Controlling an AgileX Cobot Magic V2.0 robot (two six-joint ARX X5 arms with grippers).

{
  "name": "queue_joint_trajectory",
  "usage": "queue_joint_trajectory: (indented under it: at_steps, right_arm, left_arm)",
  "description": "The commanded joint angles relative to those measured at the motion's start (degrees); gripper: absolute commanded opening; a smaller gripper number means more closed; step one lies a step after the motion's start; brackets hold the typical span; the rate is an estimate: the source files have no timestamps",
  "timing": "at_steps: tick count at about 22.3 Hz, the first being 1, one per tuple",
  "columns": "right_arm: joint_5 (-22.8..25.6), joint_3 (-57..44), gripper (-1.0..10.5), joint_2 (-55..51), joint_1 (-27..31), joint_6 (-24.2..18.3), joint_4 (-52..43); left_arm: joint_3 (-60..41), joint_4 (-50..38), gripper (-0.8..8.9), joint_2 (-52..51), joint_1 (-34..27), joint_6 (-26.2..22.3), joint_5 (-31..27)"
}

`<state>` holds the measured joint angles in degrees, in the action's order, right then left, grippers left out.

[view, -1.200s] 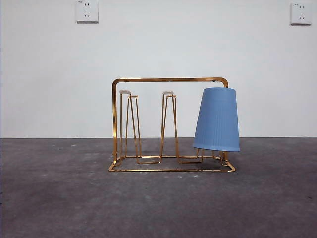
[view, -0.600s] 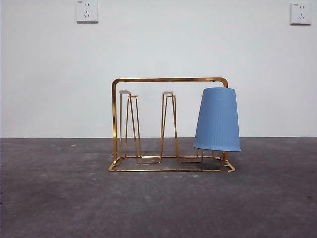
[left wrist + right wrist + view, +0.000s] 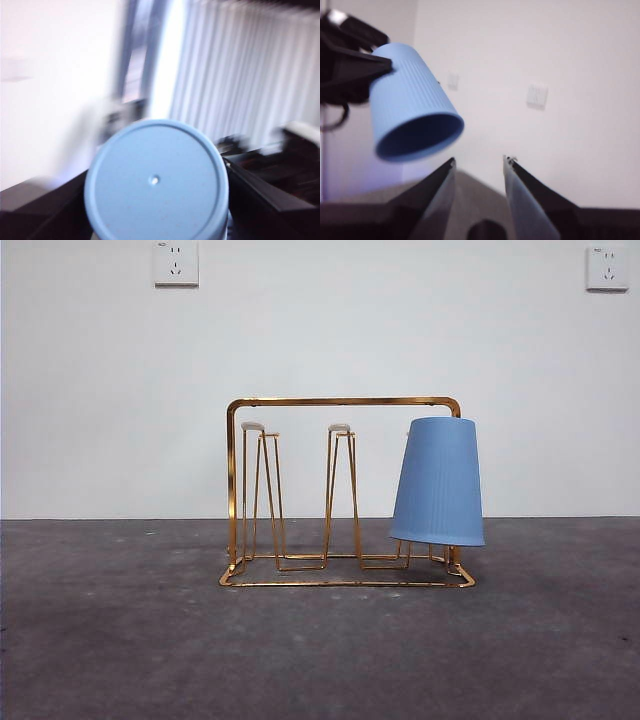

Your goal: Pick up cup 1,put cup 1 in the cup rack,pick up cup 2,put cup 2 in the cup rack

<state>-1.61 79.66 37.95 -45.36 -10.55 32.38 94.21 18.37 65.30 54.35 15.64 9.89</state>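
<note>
The gold wire cup rack [image 3: 340, 402] stands mid-table in the front view. One ribbed blue cup [image 3: 438, 482] hangs upside down, slightly tilted, over its right-hand peg. Neither arm shows in that view. A second blue cup [image 3: 156, 180] fills the left wrist view base-on, and my left gripper [image 3: 156, 210] is shut on it with a black jaw on each side. The right wrist view shows that same held cup [image 3: 412, 105] in the air, mouth facing down, with the left gripper [image 3: 350, 65] behind it. My right gripper [image 3: 479, 162] is open and holds nothing.
The rack's left peg [image 3: 262, 490] and middle peg [image 3: 340, 490] carry nothing. The dark grey tabletop [image 3: 120, 640] spreads around the rack. A white wall with two sockets [image 3: 176, 262] is behind it.
</note>
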Motion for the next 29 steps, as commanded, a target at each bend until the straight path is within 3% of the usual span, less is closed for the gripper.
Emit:
queue_joint_trajectory:
  at_steps: [1, 7, 9, 15, 21, 29]
  right_arm:
    - [1.33, -0.15, 1.7, -0.77, 0.00, -0.13, 4.28]
    - [3.41, -0.15, 1.7, -1.14, 0.00, 0.02, 10.73]
    - [3.41, -0.15, 1.7, -1.14, 0.00, 0.02, 11.13]
    - [3.41, -0.15, 1.7, -1.14, 0.00, 1.36, 12.17]
    - [4.02, -0.15, 1.7, -1.16, 0.00, 1.99, 15.63]
    - [4.02, -0.15, 1.7, -1.22, 0.00, 4.39, 18.51]
  left_arm:
    - [-0.07, 9.68, -0.07, -2.19, 0.35, -7.06, -12.07]
    - [-0.17, 27.82, -0.07, -1.68, 1.51, -8.57, -31.39]
    - [-1.27, 28.79, -0.08, -0.98, 1.75, -8.57, -34.18]
    - [-12.52, 17.53, -0.08, -0.79, 1.97, -8.22, -37.13]
    - [-22.58, 9.27, -0.08, 0.28, -2.51, -8.92, -38.36]
    - [-25.03, 2.93, -0.08, 5.44, -10.97, -10.10, -31.58]
